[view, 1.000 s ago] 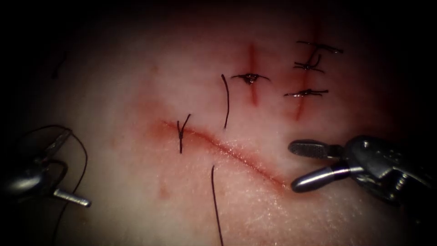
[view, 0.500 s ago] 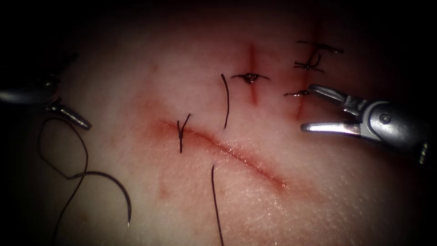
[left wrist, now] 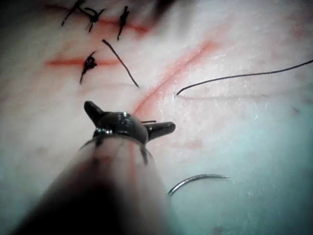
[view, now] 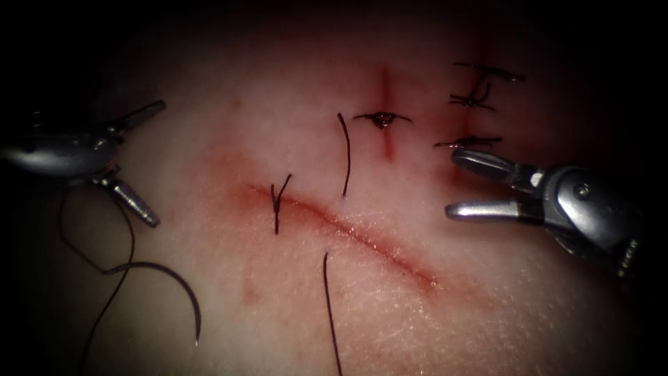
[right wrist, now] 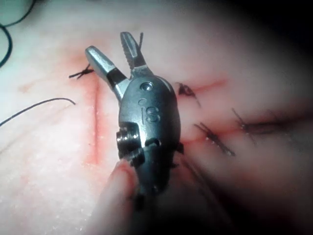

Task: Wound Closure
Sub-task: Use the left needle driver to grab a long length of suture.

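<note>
The tissue [view: 390, 306] has a slanting cut [view: 362, 237] with one knotted stitch [view: 276, 202] at its left end. The curved needle [view: 177, 285] lies loose on the tissue left of the cut, not in it, and its thread [view: 104, 268] loops up toward the left tool. My left tool [view: 158, 163] hovers above the needle, open and holding nothing. The right tool [view: 452, 184] stands right of the cut, open and holding nothing. The left wrist view has the left tool [left wrist: 130, 115] and the needle [left wrist: 195, 178]. The right tool [right wrist: 108, 43] is above the cut [right wrist: 95, 117].
Two loose thread ends lie by the cut, one above [view: 345, 157] and one below [view: 331, 313]. Short cuts with tied stitches [view: 381, 119] [view: 470, 142] sit at the upper right, just above the right tool.
The left tool rose from the lower left, leaving the needle lying on the tissue, and its jaws spread wider. The right tool moved up from the cut's right end, then slightly down and left.
</note>
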Controlling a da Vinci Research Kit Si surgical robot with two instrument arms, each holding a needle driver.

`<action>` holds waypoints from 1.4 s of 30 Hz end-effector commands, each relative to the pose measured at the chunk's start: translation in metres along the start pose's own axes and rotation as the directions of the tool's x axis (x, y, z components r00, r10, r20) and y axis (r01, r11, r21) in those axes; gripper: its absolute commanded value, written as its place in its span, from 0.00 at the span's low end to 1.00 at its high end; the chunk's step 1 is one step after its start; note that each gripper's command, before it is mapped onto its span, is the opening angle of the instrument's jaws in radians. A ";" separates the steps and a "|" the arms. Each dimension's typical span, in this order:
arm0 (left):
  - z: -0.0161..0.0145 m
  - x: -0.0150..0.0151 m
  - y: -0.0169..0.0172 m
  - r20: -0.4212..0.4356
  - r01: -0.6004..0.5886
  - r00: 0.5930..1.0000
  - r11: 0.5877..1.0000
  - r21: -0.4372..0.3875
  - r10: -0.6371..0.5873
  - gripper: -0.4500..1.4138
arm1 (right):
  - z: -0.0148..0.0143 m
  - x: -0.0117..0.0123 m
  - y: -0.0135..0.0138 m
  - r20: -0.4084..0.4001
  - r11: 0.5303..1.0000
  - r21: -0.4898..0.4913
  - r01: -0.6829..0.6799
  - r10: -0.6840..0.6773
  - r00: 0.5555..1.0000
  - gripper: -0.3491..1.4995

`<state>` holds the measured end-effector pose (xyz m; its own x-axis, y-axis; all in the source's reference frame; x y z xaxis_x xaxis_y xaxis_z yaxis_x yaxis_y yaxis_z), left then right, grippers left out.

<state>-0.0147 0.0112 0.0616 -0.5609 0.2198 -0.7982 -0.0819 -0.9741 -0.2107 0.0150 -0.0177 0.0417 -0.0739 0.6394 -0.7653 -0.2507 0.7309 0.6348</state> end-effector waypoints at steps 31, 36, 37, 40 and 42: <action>0.0131 0.0014 0.0172 -0.337 -0.604 0.677 0.756 0.254 0.654 0.47 | 0.0010 -0.0036 -0.0016 0.057 0.969 -0.089 -0.232 0.238 0.970 0.68; 0.0131 0.0022 0.0176 -0.337 -0.607 0.662 0.743 0.281 0.669 0.50 | 0.0010 -0.0043 -0.0019 0.065 0.971 -0.089 -0.224 0.230 0.971 0.67; 0.0132 0.0023 0.0177 -0.334 -0.612 0.659 0.739 0.284 0.674 0.49 | 0.0010 -0.0044 -0.0020 0.065 0.971 -0.089 -0.222 0.228 0.971 0.67; 0.0139 0.0023 0.0178 -0.327 -0.621 0.651 0.728 0.290 0.685 0.46 | 0.0010 -0.0046 -0.0021 0.065 0.971 -0.089 -0.221 0.227 0.972 0.67; 0.0145 0.0023 0.0178 -0.322 -0.621 0.652 0.727 0.293 0.687 0.46 | 0.0010 -0.0046 -0.0021 0.065 0.971 -0.088 -0.221 0.227 0.972 0.67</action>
<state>-0.0291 -0.0061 0.0638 -0.1553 -0.5116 -0.8451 0.0476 -0.8583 0.5109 0.0159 -0.0222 0.0436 -0.0639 0.8039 -0.5913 -0.3151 0.5460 0.7763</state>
